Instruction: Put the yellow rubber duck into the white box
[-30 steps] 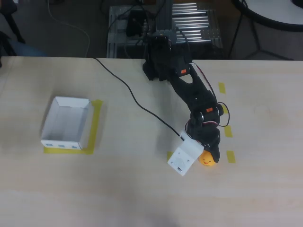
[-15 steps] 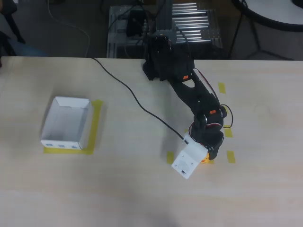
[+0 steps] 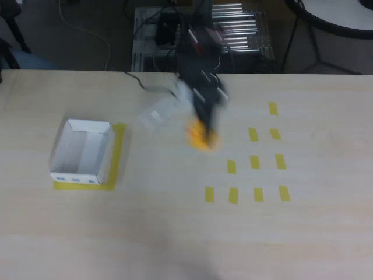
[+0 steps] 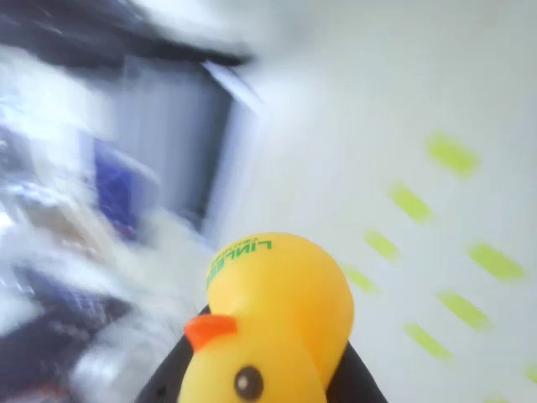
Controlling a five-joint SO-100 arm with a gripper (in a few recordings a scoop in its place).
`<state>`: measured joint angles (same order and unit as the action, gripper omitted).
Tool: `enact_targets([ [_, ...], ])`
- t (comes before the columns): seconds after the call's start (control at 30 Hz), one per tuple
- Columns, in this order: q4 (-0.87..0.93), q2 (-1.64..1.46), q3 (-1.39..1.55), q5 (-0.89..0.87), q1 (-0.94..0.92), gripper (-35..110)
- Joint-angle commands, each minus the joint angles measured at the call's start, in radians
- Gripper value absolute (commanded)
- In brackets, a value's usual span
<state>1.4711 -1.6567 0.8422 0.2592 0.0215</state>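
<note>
One yellow rubber duck [image 4: 273,323] sits clamped in our claw [image 3: 203,133]; swinging this fast, we might fling it short of the white box [image 3: 81,153].

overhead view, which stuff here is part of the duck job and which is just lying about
Part of the job:
- yellow rubber duck, held in the tool, blurred in the overhead view
- white box, open, on a yellow tape outline at the left

Just lying about:
- yellow tape rectangles in rows on the table
- metal rack and cables behind the table
</note>
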Motion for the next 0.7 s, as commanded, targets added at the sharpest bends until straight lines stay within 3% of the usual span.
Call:
enact_targets([
  [0.0,-0.344,-0.566,0.436,-0.055,-0.497,0],
  [0.1,-0.557,-0.676,0.695,-0.101,-0.735,0],
  [0.27,-0.592,-0.485,0.738,-0.026,-0.953,0],
  [0.43,-0.565,-0.092,0.546,0.048,-0.997,0],
  [0.67,-0.275,0.457,-0.026,0.069,-0.997,0],
])
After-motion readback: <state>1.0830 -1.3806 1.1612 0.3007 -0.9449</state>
